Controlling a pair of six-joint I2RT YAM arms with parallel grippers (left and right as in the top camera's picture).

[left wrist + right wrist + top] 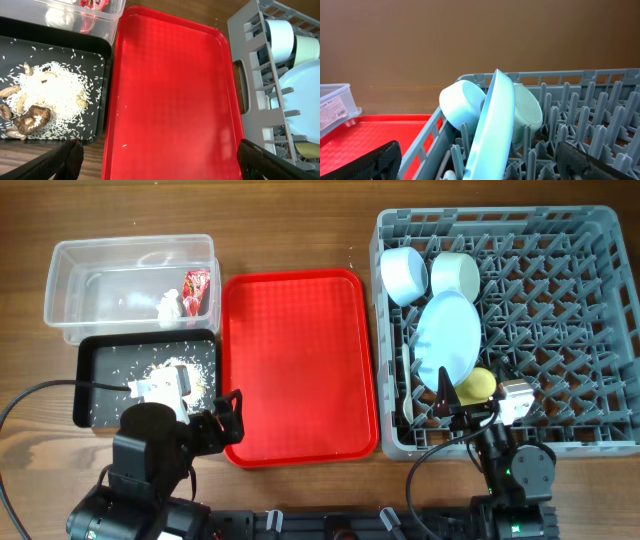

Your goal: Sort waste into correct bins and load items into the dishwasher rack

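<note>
The grey dishwasher rack [560,330] holds the pale blue plate [447,337] on edge, the pale blue bowl [403,274], the pale green bowl [455,273] and the yellow cup [478,385]. A white utensil [406,385] lies along its left wall. The clear tub [100,265] holds the red wrapper [196,288] and white tissue [168,305]. The black tray [100,370] holds rice with brown bits [37,102]. My left gripper [157,162] is open and empty over the red tray's left edge. My right gripper [480,162] is open and empty at the rack's front, facing the plate [492,125].
The large flat red tray [300,365] lies between the bins and the rack, bare but for a few rice grains [124,146]. Black cables trail at the table's front edge on both sides. The wooden table [300,220] shows behind the tray.
</note>
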